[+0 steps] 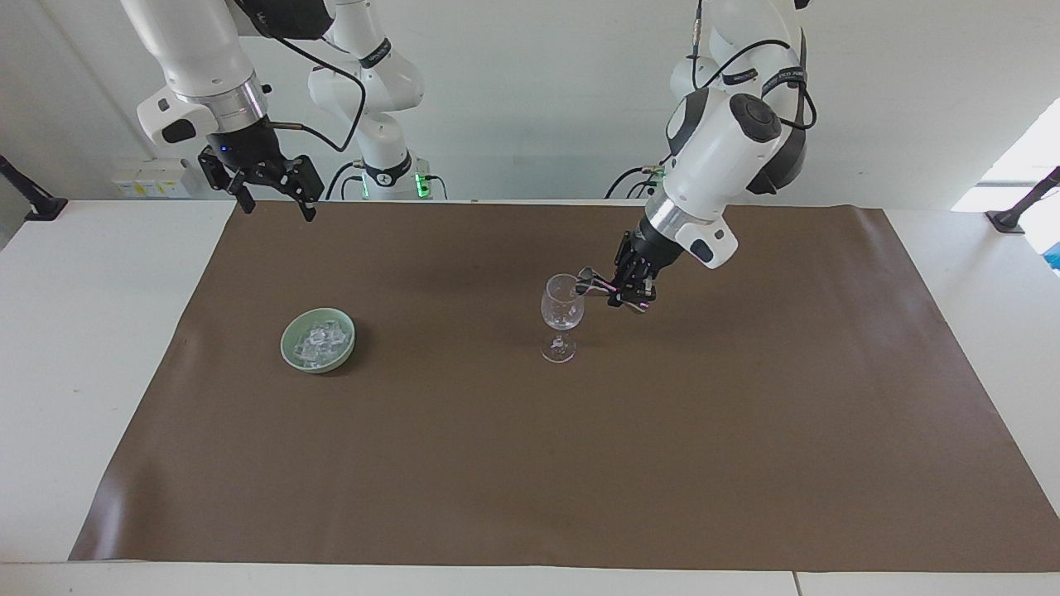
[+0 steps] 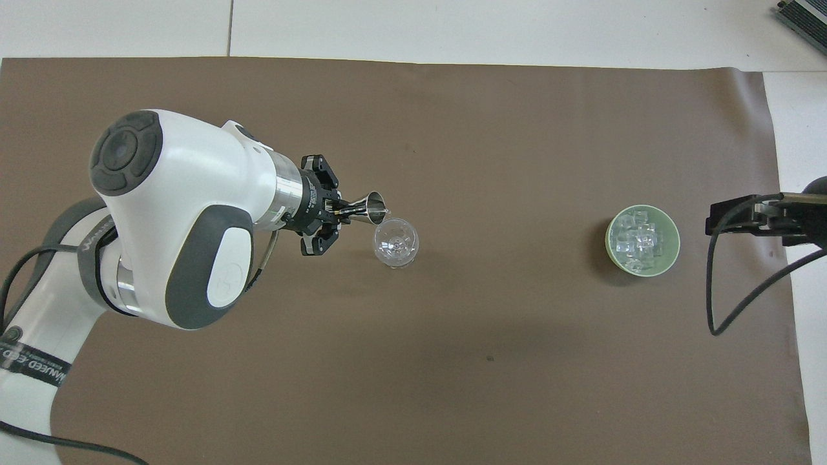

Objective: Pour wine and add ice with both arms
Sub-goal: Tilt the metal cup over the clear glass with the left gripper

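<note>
Partly cropped right pincer (image 2: 743, 216)

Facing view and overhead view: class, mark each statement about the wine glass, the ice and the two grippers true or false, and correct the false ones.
1. The left gripper is shut on a small metal jigger tipped at the rim of the wine glass. True.
2. The ice lies in the wine glass. False: the cubes are piled in the pale green bowl, toward the right arm's end of the table.
3. The right gripper holds an ice cube. False: it hangs open and empty above the brown mat's right-hand edge in the overhead view, and that arm waits.
4. The wine glass stands upright on the brown mat. True.
5. The bowl touches the wine glass. False: they stand well apart.
</note>
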Controlling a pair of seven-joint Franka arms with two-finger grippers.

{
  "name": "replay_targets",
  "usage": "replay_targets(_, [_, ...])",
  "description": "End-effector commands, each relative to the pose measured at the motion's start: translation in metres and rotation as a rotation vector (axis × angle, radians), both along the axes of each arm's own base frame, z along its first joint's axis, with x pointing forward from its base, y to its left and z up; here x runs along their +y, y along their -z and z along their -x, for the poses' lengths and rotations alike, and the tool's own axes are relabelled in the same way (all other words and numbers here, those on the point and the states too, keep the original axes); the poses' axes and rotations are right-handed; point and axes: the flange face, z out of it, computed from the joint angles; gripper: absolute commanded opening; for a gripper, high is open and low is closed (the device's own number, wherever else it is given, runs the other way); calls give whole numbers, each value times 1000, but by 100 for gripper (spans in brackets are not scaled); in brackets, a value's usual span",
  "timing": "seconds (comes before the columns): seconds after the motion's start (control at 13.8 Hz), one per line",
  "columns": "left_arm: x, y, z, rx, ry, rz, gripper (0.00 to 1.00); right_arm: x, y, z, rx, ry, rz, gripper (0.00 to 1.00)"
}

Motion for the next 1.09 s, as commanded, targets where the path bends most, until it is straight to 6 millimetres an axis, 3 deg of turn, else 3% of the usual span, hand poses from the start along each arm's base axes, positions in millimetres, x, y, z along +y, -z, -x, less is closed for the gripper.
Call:
replay_targets(0.0, [-14,-2,6,2,24,-67,0,-1,-1,3,6,-22,-9,100])
replay_targets(0.58, [-27,1,22,-17,137,-196,0,-1,-1,3,6,-22,-9,100])
replay_targets(1.02, [-37,-10,27,-37,183,-263,0,-1,-1,3,6,-22,-9,100])
